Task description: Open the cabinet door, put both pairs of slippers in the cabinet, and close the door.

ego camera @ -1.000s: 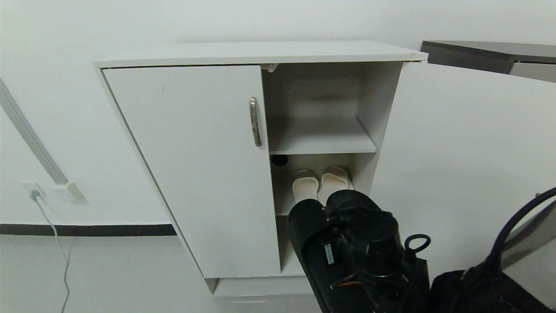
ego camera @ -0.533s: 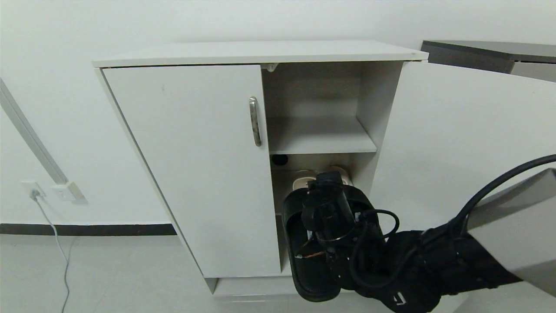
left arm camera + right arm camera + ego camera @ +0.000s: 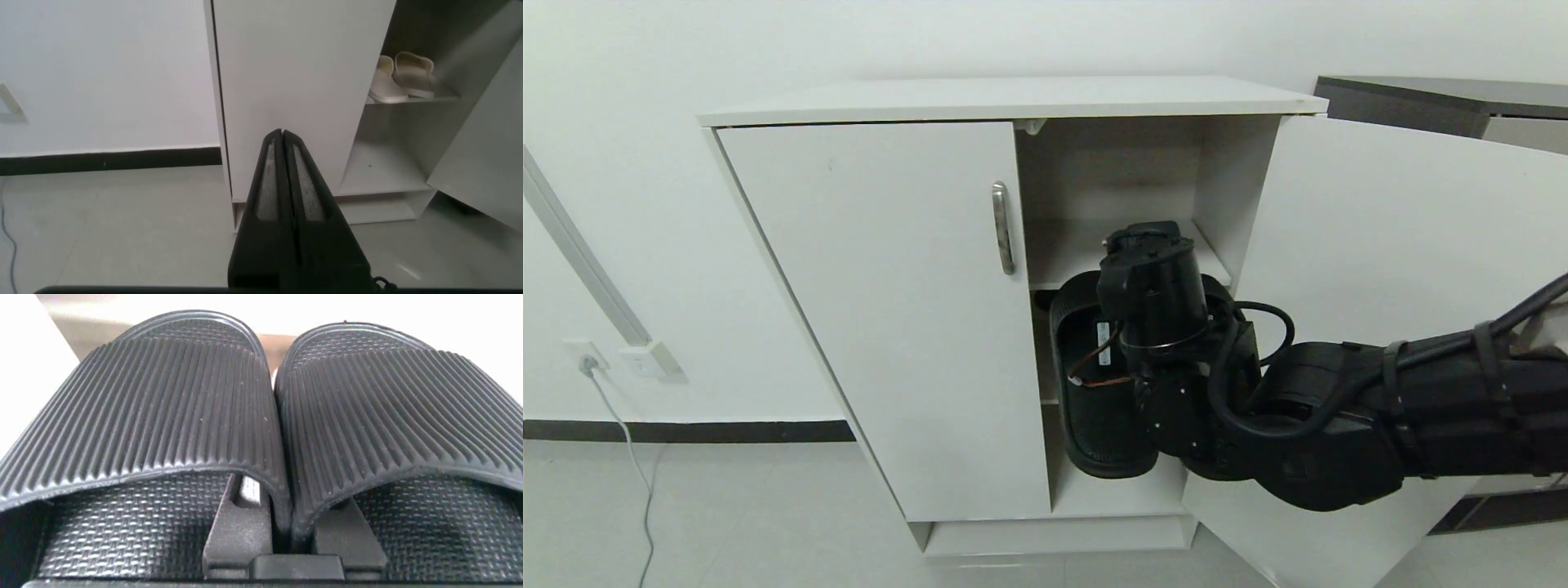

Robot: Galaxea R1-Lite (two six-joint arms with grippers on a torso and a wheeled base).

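right tool [image 3: 284,529]: black slippers [image 3: 1088,392], toes into cabinet [image 3: 1013,98]

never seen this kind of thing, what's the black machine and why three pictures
It is a two-armed robot facing a white shoe cabinet. The wide picture comes from a camera on its head; the other two come from cameras on its wrists. The right door is open, the left door shut. The right end effector grips a pair of black slippers by their straps, held at the opening. The left end effector is shut and empty, hanging above the floor. A white pair of slippers sits on a shelf inside.
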